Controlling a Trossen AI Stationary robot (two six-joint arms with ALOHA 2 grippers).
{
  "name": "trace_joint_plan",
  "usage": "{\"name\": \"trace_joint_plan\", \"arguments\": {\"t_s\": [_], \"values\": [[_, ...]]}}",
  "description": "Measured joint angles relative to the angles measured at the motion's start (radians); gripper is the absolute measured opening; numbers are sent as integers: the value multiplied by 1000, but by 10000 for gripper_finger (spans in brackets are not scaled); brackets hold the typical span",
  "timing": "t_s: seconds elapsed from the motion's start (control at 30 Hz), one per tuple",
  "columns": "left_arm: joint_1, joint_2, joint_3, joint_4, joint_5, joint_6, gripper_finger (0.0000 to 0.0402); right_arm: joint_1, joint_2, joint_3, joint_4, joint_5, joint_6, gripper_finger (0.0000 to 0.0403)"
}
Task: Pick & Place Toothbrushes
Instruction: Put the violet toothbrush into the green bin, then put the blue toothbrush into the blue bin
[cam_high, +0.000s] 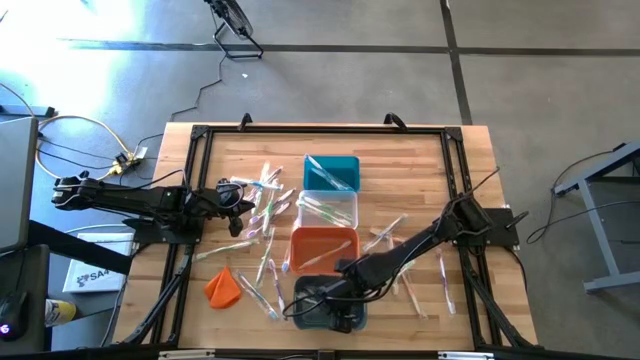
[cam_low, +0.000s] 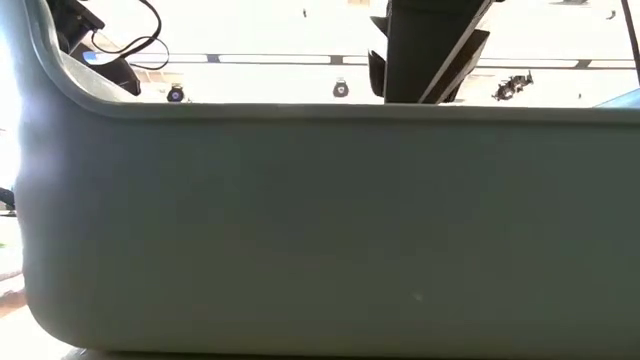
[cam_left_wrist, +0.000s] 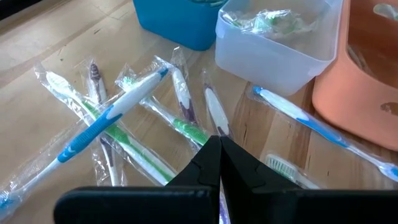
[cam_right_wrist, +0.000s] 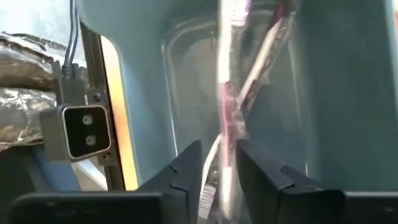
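Wrapped toothbrushes (cam_high: 262, 205) lie scattered on the wooden table, some left of the bins and some (cam_high: 400, 240) to their right. My right gripper (cam_right_wrist: 219, 165) reaches down into the grey bin (cam_low: 320, 230) at the near end of the bin row, its fingers a little apart. A pink-purple toothbrush (cam_right_wrist: 227, 118) in a clear wrapper stands between the fingers and runs down into the bin. My left gripper (cam_left_wrist: 219, 144) is shut and holds nothing, just above the left pile of toothbrushes (cam_left_wrist: 124, 106). My right gripper comes at the pink-purple toothbrush from above, slanting down into the grey bin, with one finger (cam_right_wrist: 186, 171) on each side of its handle (cam_right_wrist: 226, 149). I cannot tell whether the fingers touch it. The toothbrush's far end reaches the bin's floor.
The teal bin (cam_high: 332, 172), clear bin (cam_high: 328, 208) and orange bin (cam_high: 323, 248) stand in a row behind the grey one. An orange lump (cam_high: 222, 287) lies near the table's front left. The grey bin's wall fills the low view.
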Motion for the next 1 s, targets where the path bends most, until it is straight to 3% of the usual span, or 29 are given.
{"name": "trace_joint_plan", "arguments": {"t_s": [0.23,0.37,0.57,0.7,1.0], "values": [[0,0,0,0,0,0,0,-23,-6,0,-3,-140,-14,106],[0,0,0,0,0,0,0,-59,-11,0,-16,-269,-15,84],[0,0,0,0,0,0,0,-118,-23,0,-29,-366,-16,38],[0,0,0,0,0,0,0,-146,-49,0,-43,-369,-42,8],[0,0,0,-8,0,0,0,-176,-168,1,-117,-256,-59,3]]}}
